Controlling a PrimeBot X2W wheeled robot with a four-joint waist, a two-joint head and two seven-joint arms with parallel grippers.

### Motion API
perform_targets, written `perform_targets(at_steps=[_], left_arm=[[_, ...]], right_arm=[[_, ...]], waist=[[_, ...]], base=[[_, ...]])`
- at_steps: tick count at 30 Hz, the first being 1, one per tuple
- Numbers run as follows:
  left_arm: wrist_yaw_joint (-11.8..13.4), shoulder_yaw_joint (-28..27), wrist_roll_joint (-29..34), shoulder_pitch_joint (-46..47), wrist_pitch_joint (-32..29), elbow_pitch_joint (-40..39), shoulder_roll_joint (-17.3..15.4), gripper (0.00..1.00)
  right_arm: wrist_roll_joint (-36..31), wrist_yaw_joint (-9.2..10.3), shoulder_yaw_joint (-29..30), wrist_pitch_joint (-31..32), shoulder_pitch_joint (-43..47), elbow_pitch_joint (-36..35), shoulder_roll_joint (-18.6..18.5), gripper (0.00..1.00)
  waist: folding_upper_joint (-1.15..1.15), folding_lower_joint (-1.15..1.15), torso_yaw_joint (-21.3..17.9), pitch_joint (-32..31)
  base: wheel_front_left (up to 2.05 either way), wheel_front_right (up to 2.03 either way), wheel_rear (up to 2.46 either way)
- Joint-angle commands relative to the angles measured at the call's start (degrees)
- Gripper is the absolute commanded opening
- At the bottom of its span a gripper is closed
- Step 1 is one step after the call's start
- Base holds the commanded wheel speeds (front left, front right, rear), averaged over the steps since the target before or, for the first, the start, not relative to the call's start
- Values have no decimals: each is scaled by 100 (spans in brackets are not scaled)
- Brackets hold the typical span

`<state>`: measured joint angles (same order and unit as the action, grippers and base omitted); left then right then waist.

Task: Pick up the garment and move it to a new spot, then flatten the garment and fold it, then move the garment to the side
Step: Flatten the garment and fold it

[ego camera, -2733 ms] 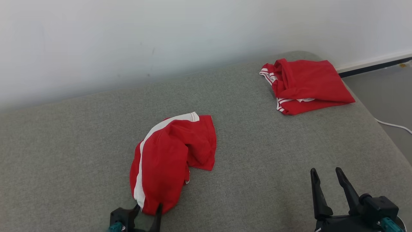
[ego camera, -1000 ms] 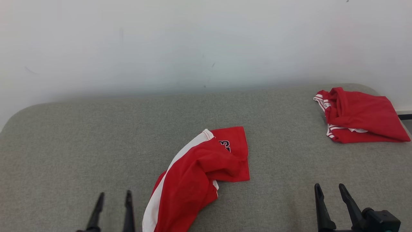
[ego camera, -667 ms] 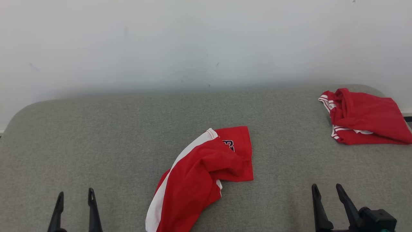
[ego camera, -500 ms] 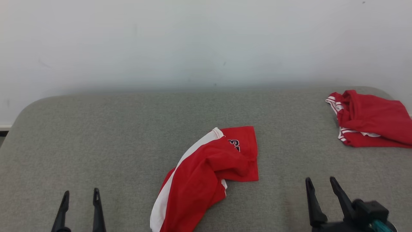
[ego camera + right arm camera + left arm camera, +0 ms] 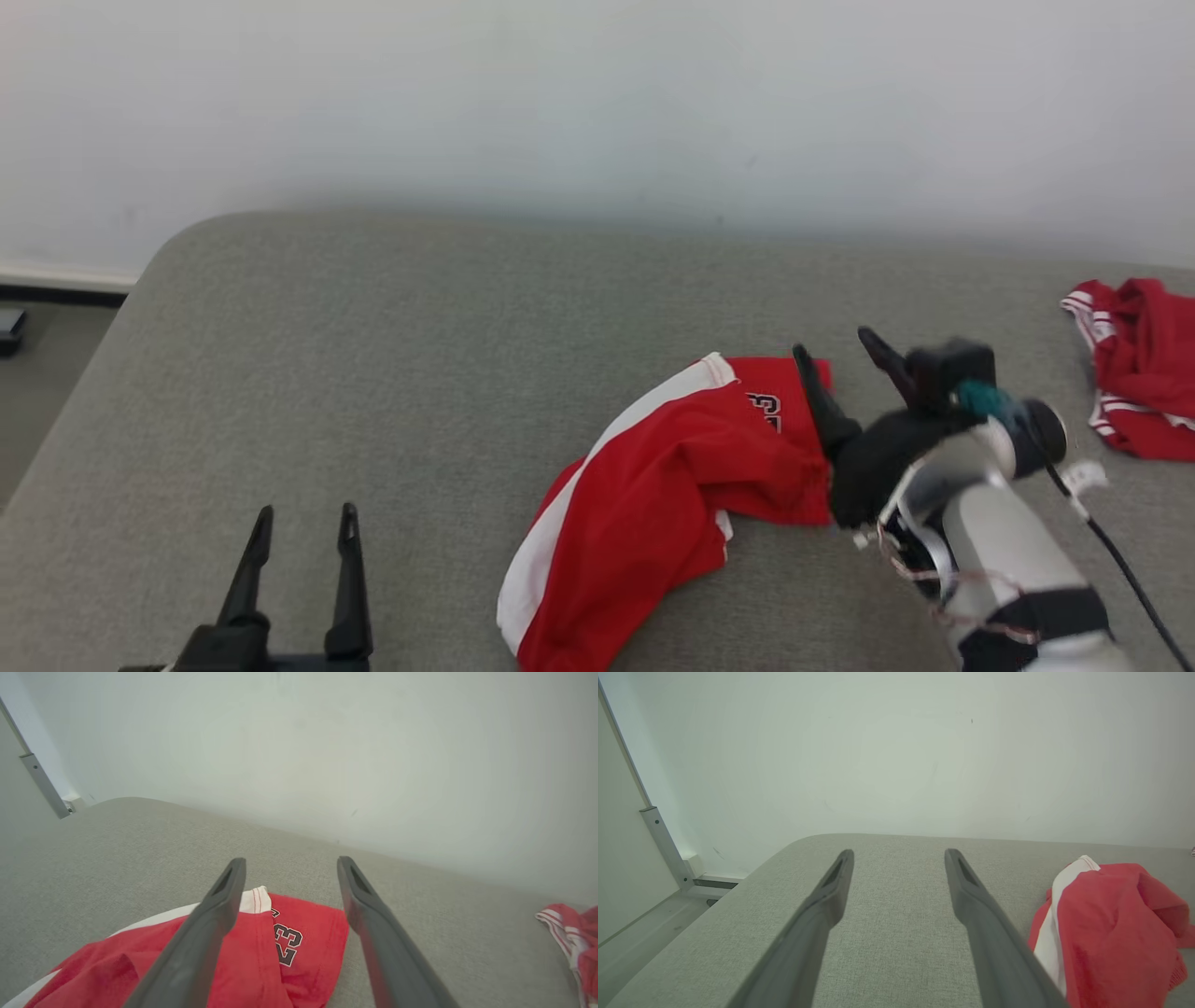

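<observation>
Garment (image 5: 672, 476) sits crumpled, red with a broad white stripe (image 5: 526, 588), right of centre on the grey cushion (image 5: 401, 373). It is bunched and creased, far from flat, its near end trailing towards the bottom of the head view. And the right gripper (image 5: 834, 343) is right in there, over the far right corner of the cloth, its two dark fingers spread wide with nothing pinched between them! In the right wrist view those fingers straddle the red hem, and the number 23 (image 5: 287, 942) shows between them, printed dark with a white outline. Whether a fingertip actually touches the fabric, I can't tell. Behind it the pale forearm (image 5: 1008, 551) reaches in from the lower right, a black cable (image 5: 1123, 569) running alongside. On the other side, the left gripper (image 5: 306, 511) hangs at the lower left, jaws apart too and empty, over bare upholstery and well clear of the cloth. In its own wrist view the red heap lies off to the right of its fingers. At the far right edge, a second red garment (image 5: 1139, 373) with white trim lies bunched on the same cushion, well apart from the first. A strip of floor (image 5: 37, 373) shows past the cushion's left end, below the plain wall (image 5: 560, 93).
</observation>
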<state>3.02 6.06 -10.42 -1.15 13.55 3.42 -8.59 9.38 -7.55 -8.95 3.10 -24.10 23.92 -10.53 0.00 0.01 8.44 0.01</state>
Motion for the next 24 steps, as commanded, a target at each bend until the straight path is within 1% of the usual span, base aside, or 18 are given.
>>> perform_targets(at_steps=[1,7,13,21,24], left_arm=[[-7,50,-6,121,35,46,49,100],[-104,325,1,512,92,264,228,100],[-188,504,-50,843,146,521,365,100],[-218,605,-99,1117,174,630,479,100],[-210,575,-107,1136,174,602,499,100]], right_arm=[[41,16,-95,49,-288,286,-56,100],[172,16,-497,195,-1435,1762,-191,100],[297,16,-754,292,-2125,3024,-201,100],[331,16,-1061,473,-2667,4070,-335,100],[350,16,-1140,435,-2831,4265,-361,100]], waist=[[0,-1,348,280],[0,-1,834,613],[0,-1,1167,875],[0,-1,1377,1135],[0,-1,1386,1166]], base=[[0,0,0],[0,0,0],[0,0,0],[0,0,0],[0,0,0]])
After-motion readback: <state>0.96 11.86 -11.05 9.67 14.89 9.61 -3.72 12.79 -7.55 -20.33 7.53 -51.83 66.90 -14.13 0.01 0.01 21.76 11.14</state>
